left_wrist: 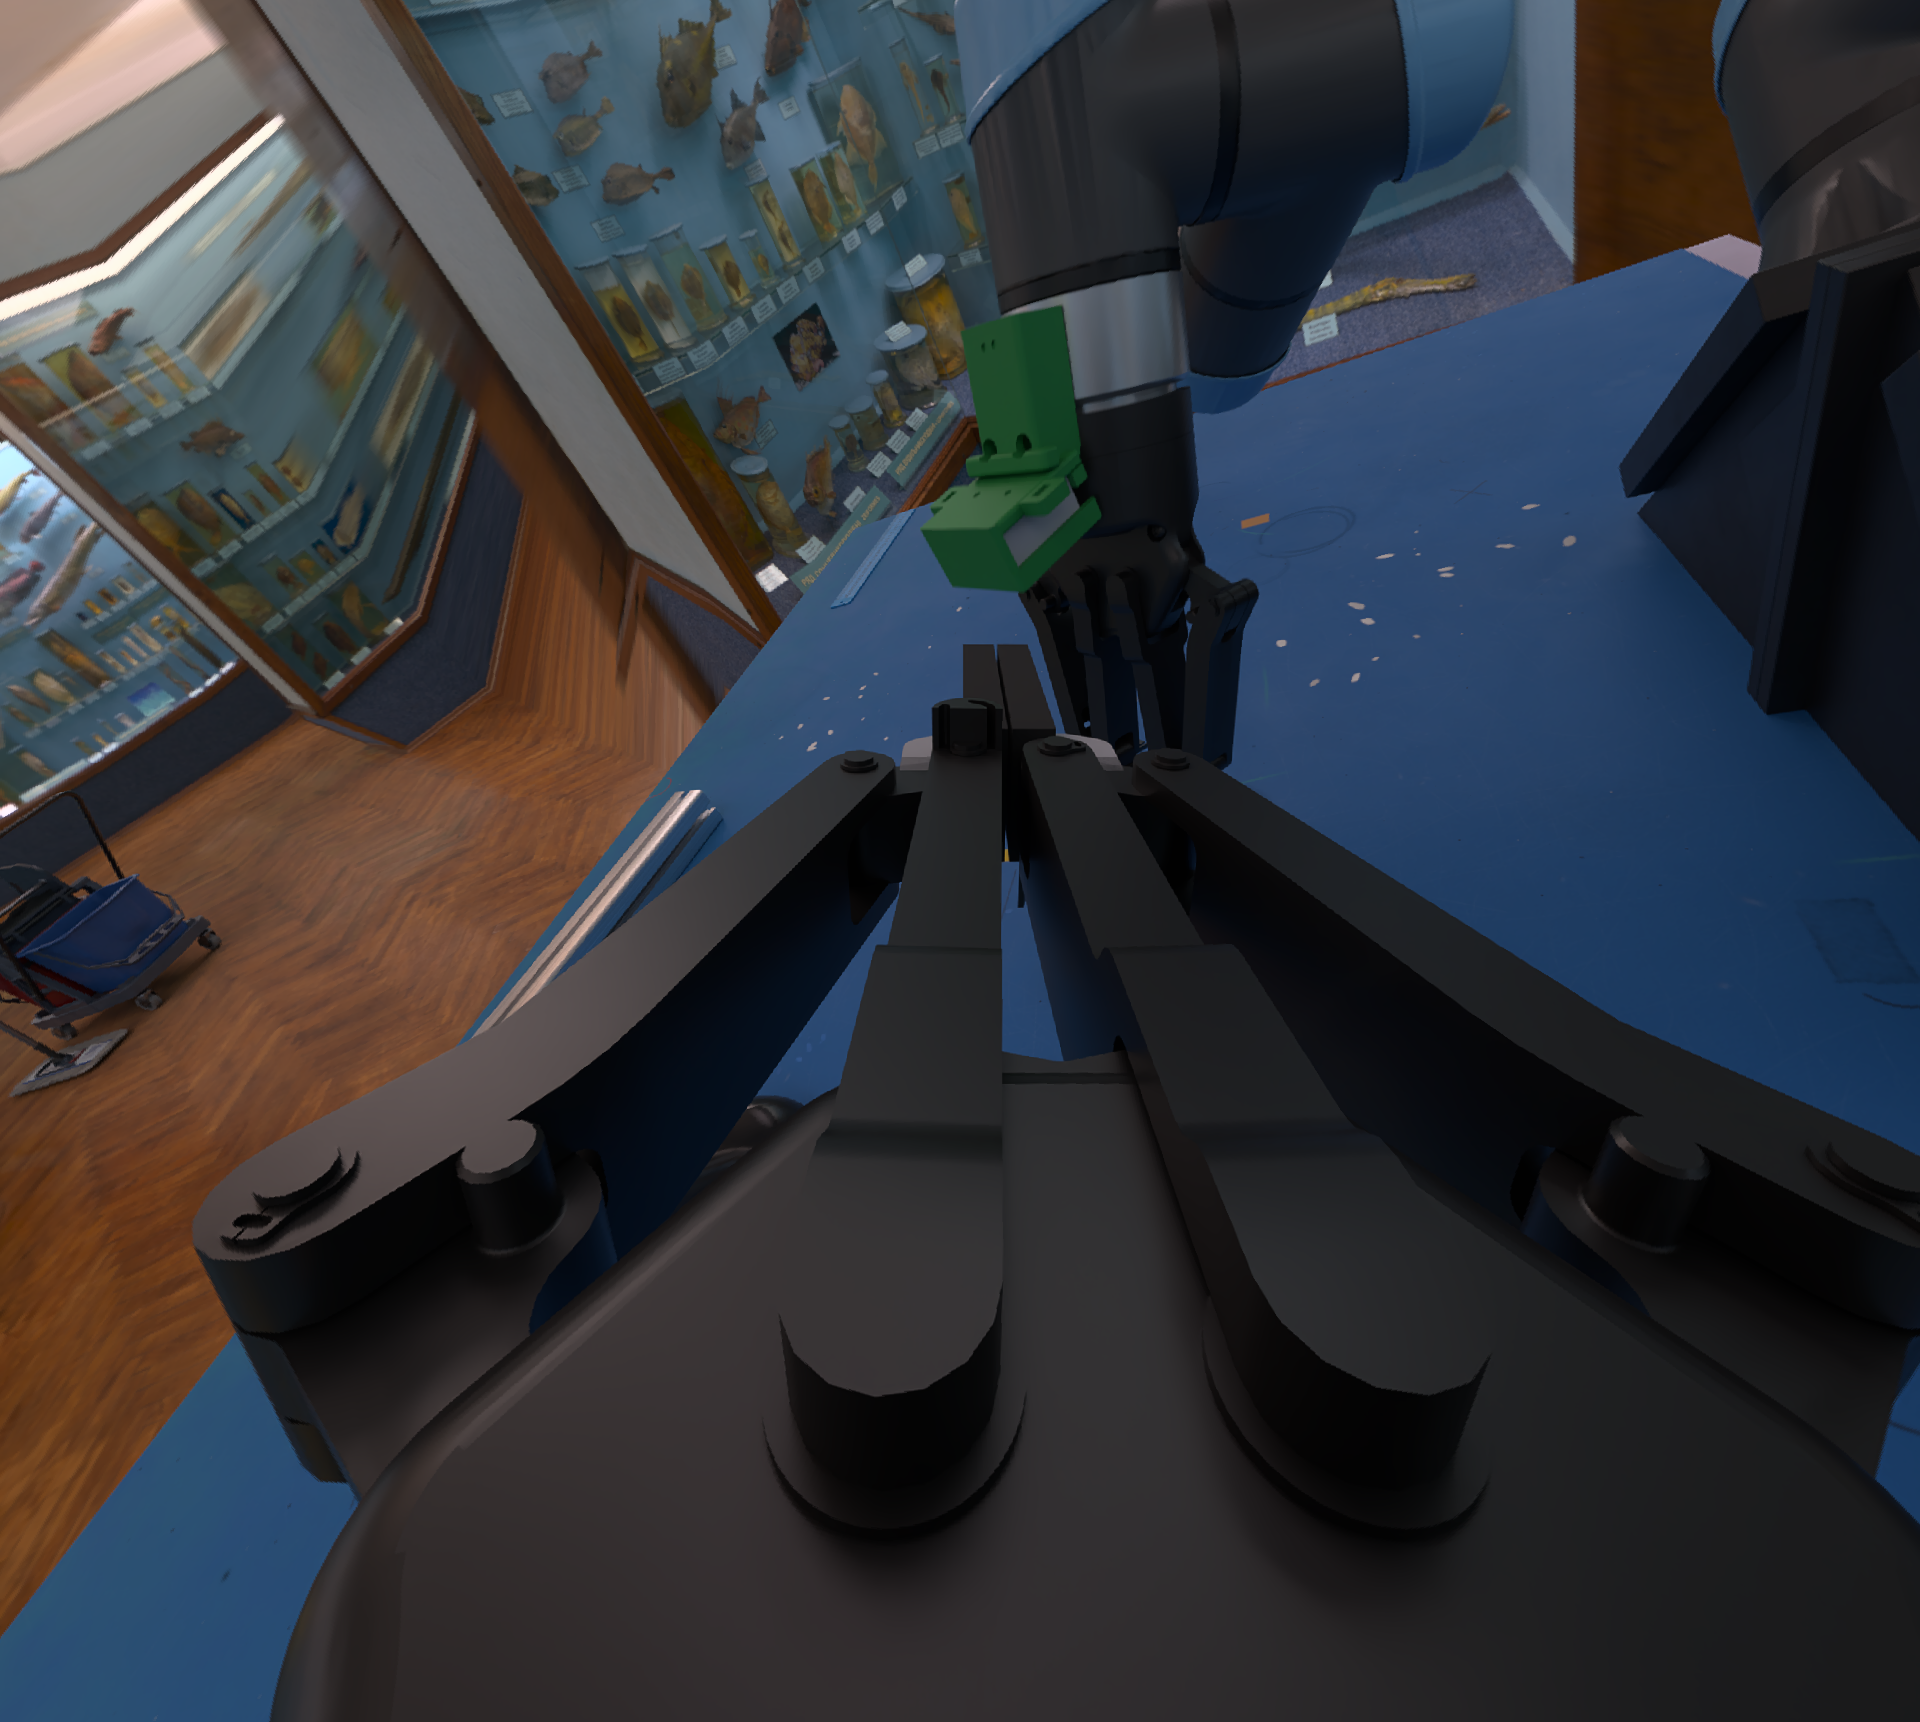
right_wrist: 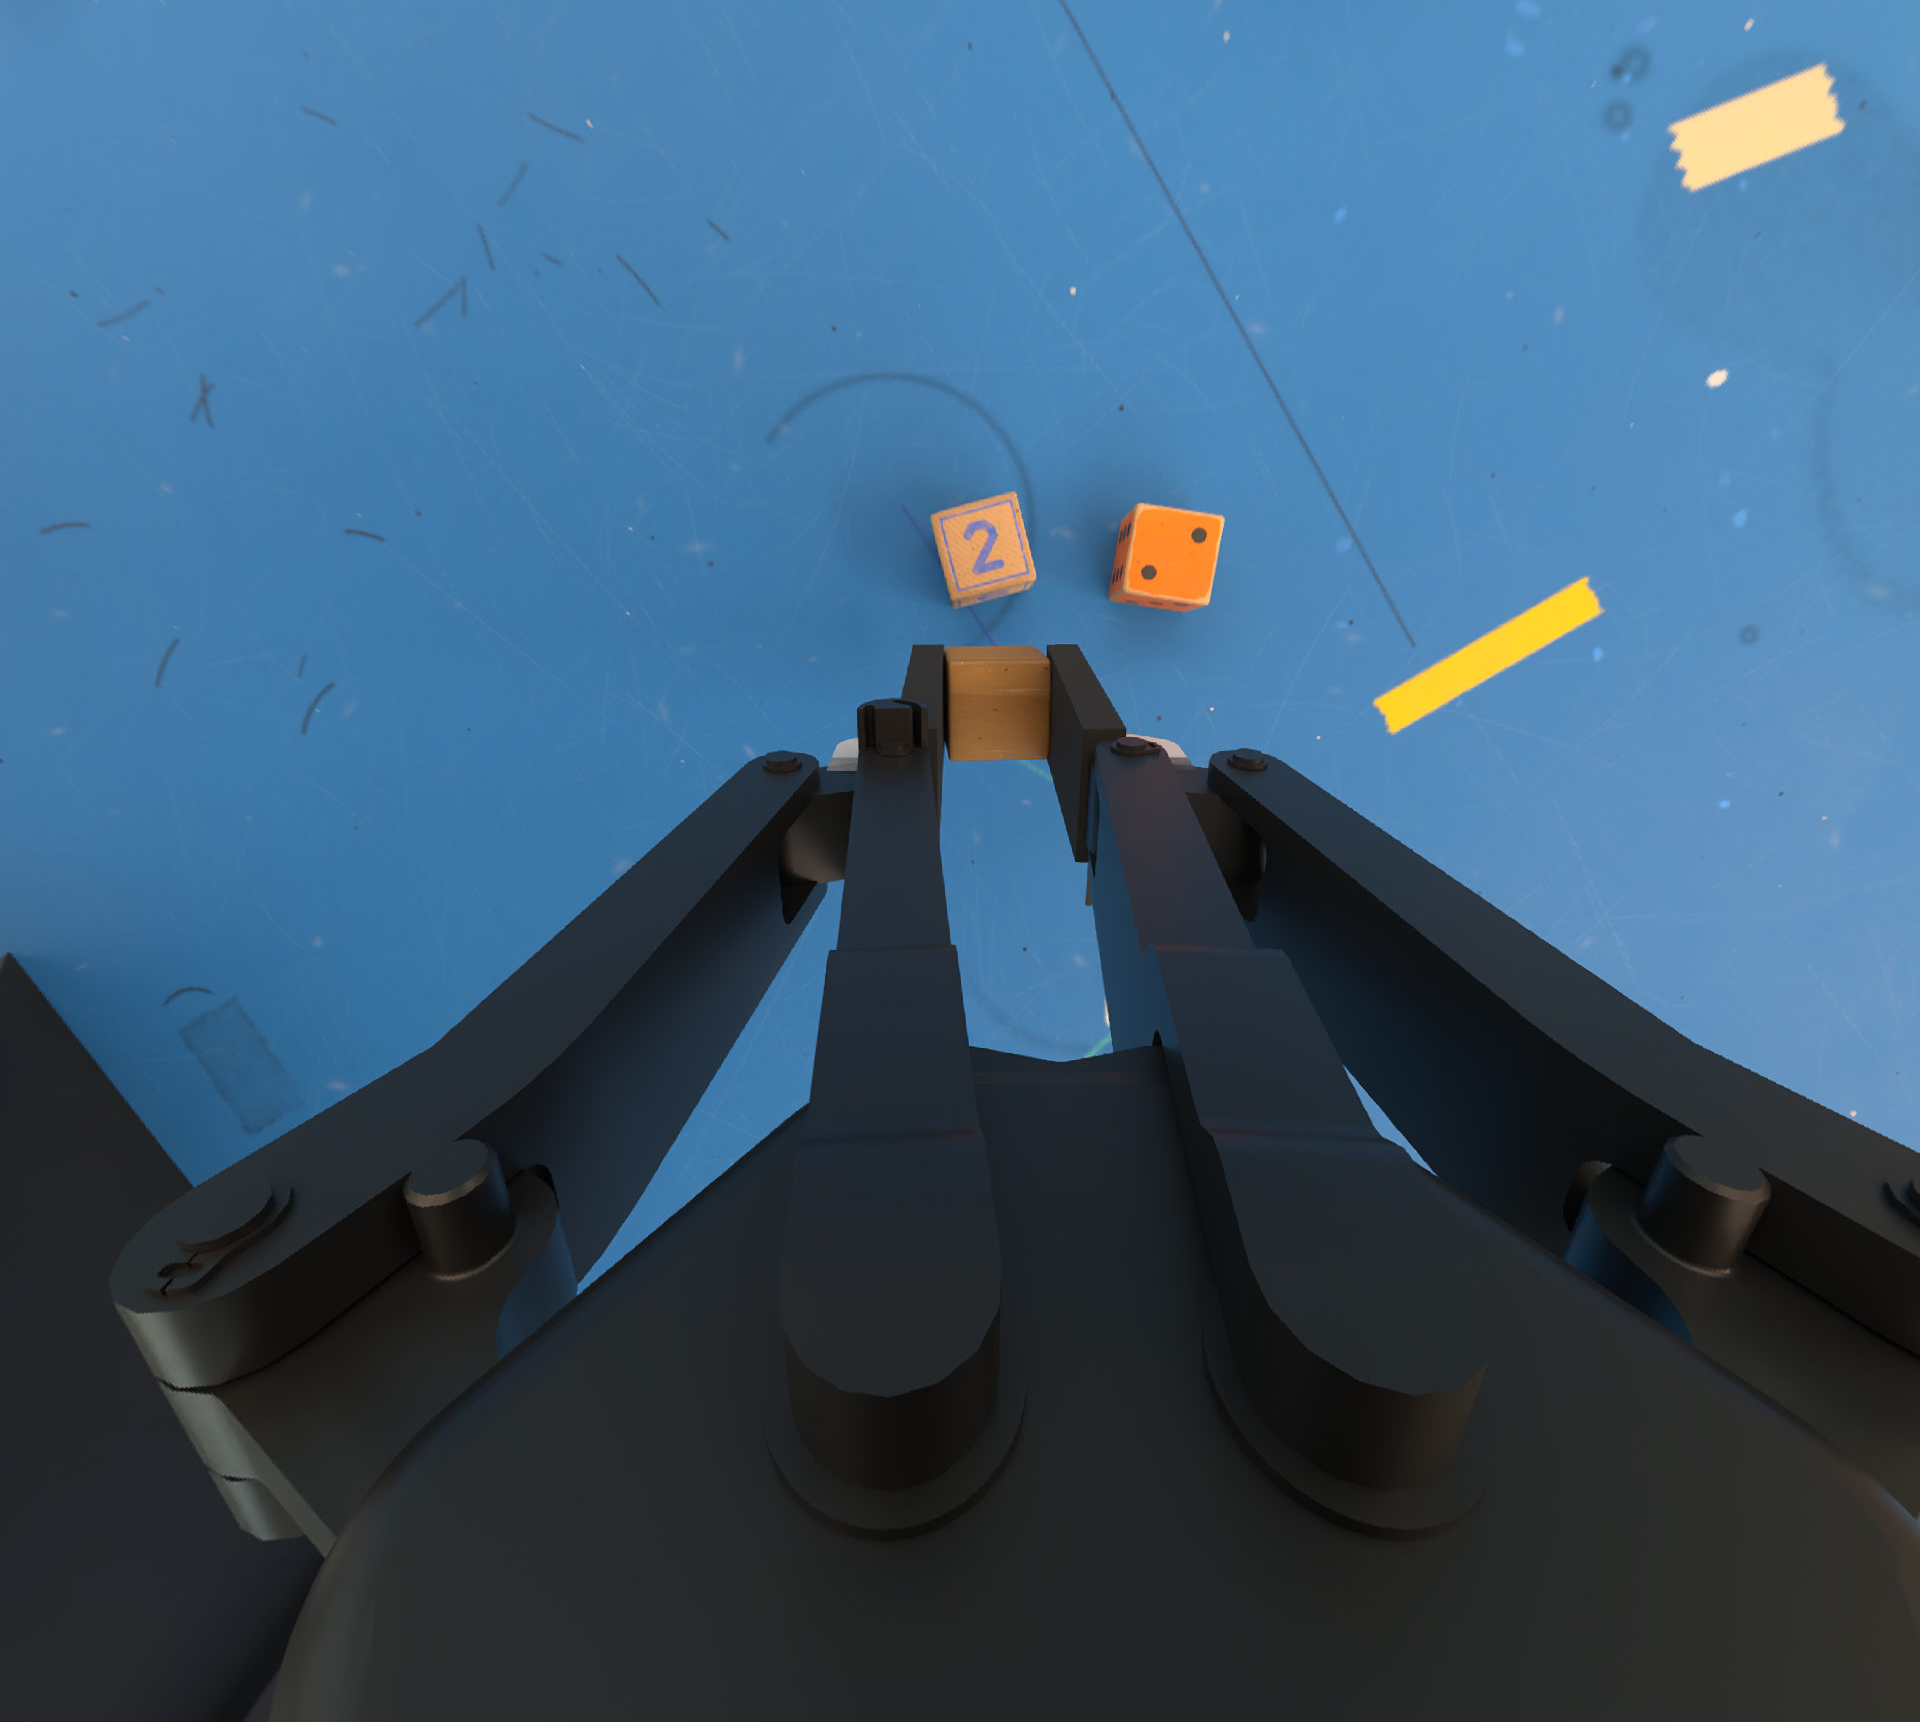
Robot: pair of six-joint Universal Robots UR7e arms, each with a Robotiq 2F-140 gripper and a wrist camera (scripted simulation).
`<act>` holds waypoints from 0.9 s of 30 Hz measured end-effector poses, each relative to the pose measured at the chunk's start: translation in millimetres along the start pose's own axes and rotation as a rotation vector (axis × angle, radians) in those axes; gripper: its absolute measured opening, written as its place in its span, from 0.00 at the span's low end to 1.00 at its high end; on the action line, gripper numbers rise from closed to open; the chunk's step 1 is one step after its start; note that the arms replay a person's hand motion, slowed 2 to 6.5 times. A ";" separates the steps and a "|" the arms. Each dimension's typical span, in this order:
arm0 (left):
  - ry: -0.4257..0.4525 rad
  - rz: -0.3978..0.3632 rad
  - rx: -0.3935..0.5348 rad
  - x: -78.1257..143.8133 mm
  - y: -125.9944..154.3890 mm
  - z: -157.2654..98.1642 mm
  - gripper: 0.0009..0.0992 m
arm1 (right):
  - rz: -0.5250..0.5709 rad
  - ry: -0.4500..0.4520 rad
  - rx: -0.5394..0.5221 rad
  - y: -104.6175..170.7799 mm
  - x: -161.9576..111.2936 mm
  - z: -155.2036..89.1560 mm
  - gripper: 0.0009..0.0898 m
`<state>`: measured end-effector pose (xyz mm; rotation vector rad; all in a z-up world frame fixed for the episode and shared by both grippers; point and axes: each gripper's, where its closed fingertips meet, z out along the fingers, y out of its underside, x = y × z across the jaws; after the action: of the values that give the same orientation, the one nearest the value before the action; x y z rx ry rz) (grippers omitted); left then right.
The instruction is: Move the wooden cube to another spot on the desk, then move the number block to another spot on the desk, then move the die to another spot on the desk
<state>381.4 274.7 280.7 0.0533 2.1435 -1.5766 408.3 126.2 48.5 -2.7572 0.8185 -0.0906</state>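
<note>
A: Left wrist view first: your left pincer [left_wrist: 997, 685] is clenched on nothing at frame center, over the blue table [left_wrist: 1455, 841].

B: Right wrist view: your right pincer [right_wrist: 995, 690] is grasping the wooden cube [right_wrist: 995, 701] mid-frame. The number block [right_wrist: 982, 548] and orange die [right_wrist: 1166, 556] sit just above it, side by side, apart.

- Wooden cube [right_wrist: 997, 701]: plain light-brown block, squarely clamped between two black fingers above the blue desk [right_wrist: 520, 529].
- Number block [right_wrist: 982, 548]: pale, blue-framed digit on top, resting slightly turned.
- Die [right_wrist: 1166, 557]: orange with black pips, just beside the number block, apart; desk edges unseen.
</note>
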 end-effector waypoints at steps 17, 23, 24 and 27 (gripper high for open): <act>-0.001 -0.003 0.002 -0.6 -0.3 -0.7 0.00 | -0.006 0.043 0.345 -33.1 6.1 -68.4 0.28; -0.002 -0.004 0.002 -0.8 -0.4 -1.1 0.00 | 0.011 0.116 0.487 -40.1 18.6 -99.0 0.28; -0.002 -0.004 0.003 -0.8 -0.4 -1.1 0.00 | 0.014 0.130 0.510 -40.5 20.7 -104.3 0.28; -0.002 -0.004 0.003 -0.9 -0.5 -1.3 0.00 | 0.030 0.178 0.581 -41.4 29.4 -120.5 0.28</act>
<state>381.6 275.9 281.7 0.0482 2.1413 -1.5814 438.7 115.6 175.2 -2.2073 0.7321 -0.4911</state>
